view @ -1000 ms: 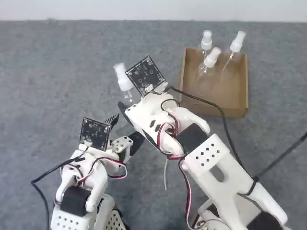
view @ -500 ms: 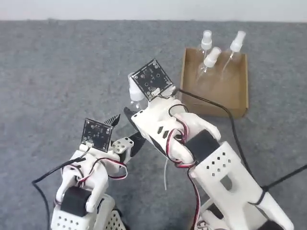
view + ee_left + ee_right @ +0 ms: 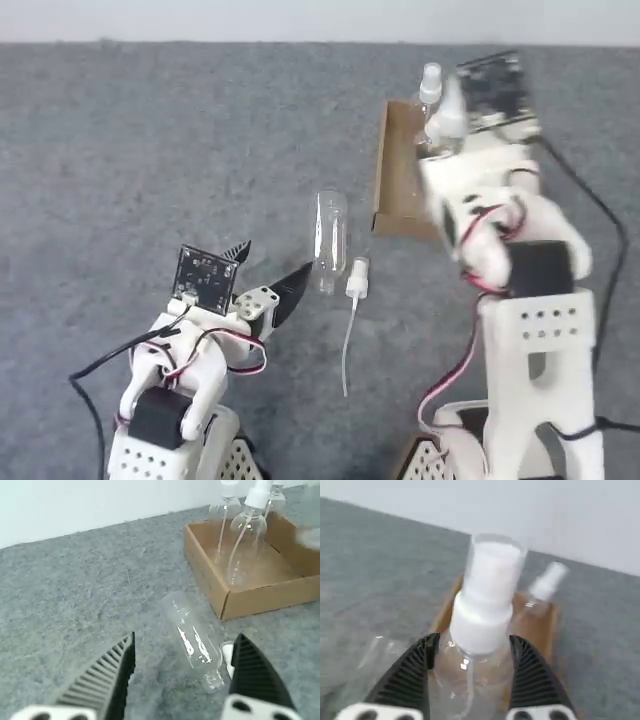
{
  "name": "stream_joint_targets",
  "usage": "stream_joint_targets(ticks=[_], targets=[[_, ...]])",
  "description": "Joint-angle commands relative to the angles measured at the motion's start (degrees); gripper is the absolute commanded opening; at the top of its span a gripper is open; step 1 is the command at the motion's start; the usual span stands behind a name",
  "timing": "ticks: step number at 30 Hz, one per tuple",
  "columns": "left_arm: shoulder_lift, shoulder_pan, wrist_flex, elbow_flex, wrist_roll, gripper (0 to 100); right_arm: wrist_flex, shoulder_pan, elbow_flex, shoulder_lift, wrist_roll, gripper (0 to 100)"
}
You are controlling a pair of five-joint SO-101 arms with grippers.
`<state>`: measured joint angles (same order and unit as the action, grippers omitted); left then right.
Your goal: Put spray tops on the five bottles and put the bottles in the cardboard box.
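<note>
1. While the right claw (image 3: pixel 472 655) is clenched on the held bottle (image 3: pixel 487 595), just under its white top and above the box (image 3: pixel 385 170), the step in hand appears to be setting bottle four inside.
2. Boxed bottles (image 3: pixel 247 535): three, capped and upright, grouped toward the far wall. The near floor of the box is bare.
3. Method advised: lower straight down over the bare floor, keeping the bottle upright and clear of neighbouring tops and the box wall. Let go only once the base rests.
4. Risk: a knock could topple the boxed bottles.
5. Left claw (image 3: pixel 272 262): released, holding nothing, low over the counter (image 3: pixel 150 130).
6. Last bottle (image 3: pixel 330 240): uncapped, on its side on the counter, near the box and just ahead of the left claw.
7. Spray top (image 3: pixel 357 280): loose, lying just beside the last bottle's mouth.
</note>
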<state>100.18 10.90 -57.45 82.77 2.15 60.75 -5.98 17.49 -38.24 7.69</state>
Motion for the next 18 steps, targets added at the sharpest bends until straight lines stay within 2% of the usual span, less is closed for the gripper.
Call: stream_joint_targets(ticks=[1, 6, 13, 18], targets=[[0.9, 0.0, 1.8, -0.5, -0.4, 29, -3.5, 6.2, -0.5, -1.3, 1.3, 0.6], [0.9, 0.2, 1.8, -0.4, -0.4, 29, -18.2, 10.6, 8.0, 3.4, 1.3, 0.6], [0.9, 0.2, 1.8, -0.1, -0.4, 29, -34.9, 10.9, 13.7, 14.2, 1.0, 0.6], [0.9, -0.1, 1.8, -0.1, -0.4, 29, -45.1, 11.0, 15.4, 20.8, -3.6, 0.6]])
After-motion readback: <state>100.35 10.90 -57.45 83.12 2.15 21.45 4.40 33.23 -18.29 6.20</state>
